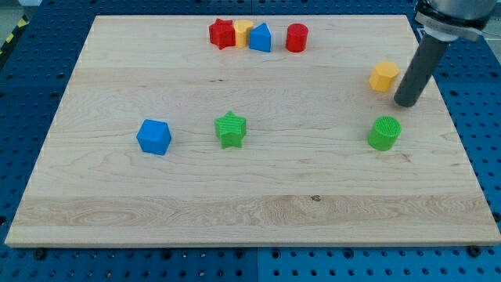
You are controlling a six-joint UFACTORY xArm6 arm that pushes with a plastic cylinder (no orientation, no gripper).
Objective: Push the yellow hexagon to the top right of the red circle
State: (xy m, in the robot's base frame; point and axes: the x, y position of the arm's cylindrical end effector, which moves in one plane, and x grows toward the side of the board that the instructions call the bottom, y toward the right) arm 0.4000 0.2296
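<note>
The yellow hexagon [384, 77] lies near the board's right edge, in the upper part of the view. The red circle [297, 37] stands at the top of the board, to the upper left of the hexagon and well apart from it. My tip [406, 103] is just to the lower right of the yellow hexagon, very close to it; I cannot tell whether they touch. The dark rod rises from the tip toward the view's top right corner.
A red star [222, 34], a small yellow block [243, 32] and a blue block [261, 37] sit in a row left of the red circle. A green circle [384, 132] lies below my tip. A green star [230, 129] and a blue cube [154, 136] lie at mid-left.
</note>
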